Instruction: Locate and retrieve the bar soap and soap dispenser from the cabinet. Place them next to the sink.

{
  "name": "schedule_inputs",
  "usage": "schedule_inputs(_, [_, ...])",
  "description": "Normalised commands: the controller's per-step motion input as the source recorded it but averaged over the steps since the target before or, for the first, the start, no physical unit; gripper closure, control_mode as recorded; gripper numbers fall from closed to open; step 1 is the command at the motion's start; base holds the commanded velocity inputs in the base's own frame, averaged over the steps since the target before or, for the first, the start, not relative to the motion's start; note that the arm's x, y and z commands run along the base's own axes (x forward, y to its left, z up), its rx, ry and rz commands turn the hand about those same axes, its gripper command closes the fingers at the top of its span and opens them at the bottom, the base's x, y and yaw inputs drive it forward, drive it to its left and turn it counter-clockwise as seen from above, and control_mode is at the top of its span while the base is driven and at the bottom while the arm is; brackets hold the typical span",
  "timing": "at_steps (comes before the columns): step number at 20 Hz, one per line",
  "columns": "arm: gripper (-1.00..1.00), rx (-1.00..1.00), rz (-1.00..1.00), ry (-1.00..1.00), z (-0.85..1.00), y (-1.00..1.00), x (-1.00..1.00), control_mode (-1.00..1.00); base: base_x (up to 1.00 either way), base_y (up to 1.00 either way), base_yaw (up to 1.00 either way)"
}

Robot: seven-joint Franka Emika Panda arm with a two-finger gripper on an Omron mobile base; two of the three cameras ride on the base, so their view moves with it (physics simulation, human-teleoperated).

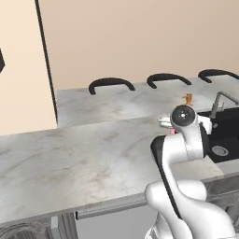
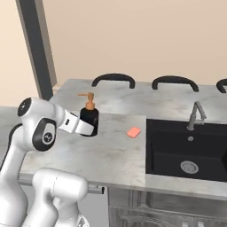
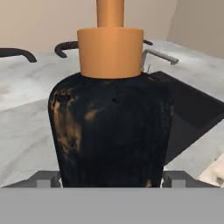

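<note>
One squat black soap dispenser with an orange pump top [image 2: 89,117] sits between the jaws. One small flat salmon-pink bar soap [image 2: 133,132] lies beyond them. One black sink basin [image 2: 186,153] with one grey faucet [image 2: 195,114]. Three black curved chair backs [image 2: 113,80].

Grey marble counter [image 2: 111,155] — soap dispenser [image 2: 89,116] upright, bar soap [image 2: 133,132] flat beside sink [image 2: 186,150].

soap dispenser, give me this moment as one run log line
stage: placing by sink | gripper: around soap dispenser, upright at counter | bar soap: on counter left of sink
</note>
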Motion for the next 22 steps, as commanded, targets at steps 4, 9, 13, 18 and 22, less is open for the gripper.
schedule_inputs(4, [1.00,-0.19,-0.06,-0.28,-0.59,-0.11,0.19,-1.00,0.00,0.00,0.00])
schedule_inputs(9, [1.00,-0.04,-0.17,-0.09,-0.70,-0.52,0.12,-1.00,0.00,0.00,0.00])
schedule_inputs(13, [1.00,0.01,-0.17,-0.05,-0.59,-0.43,0.24,-1.00,0.00,0.00,0.00])
schedule_inputs(18, [1.00,0.03,0.00,-0.01,-0.32,-0.13,0.26,-1.00,0.00,0.00,0.00])
schedule_inputs(22, [1.00,0.02,0.00,-0.05,-0.43,-0.47,0.35,-1.00,0.00,0.00,0.00])
